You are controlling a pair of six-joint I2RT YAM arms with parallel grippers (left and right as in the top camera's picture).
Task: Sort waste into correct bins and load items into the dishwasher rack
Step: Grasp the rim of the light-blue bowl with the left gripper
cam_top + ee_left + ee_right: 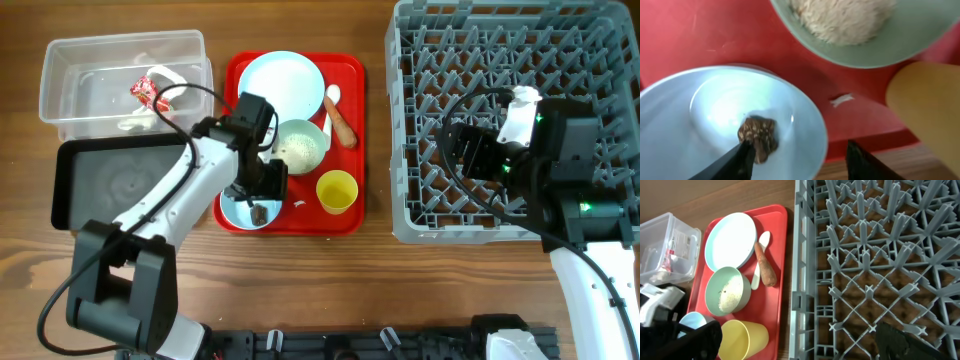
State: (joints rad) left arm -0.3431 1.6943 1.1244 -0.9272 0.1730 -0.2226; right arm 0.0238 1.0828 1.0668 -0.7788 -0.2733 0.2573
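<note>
Left tool beside brown scrap

Seemingly a robotics lab bench: wooden table, staged dishwasher rack and red tray.

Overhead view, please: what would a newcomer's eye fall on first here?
The flat red plastic tray at the centre, bearing a small yellow cup, stands out first. To its right sits the large grey pegged plastic rack. The left pincer hangs open over a light blue round bowl holding a dark brown food scrap.
</note>
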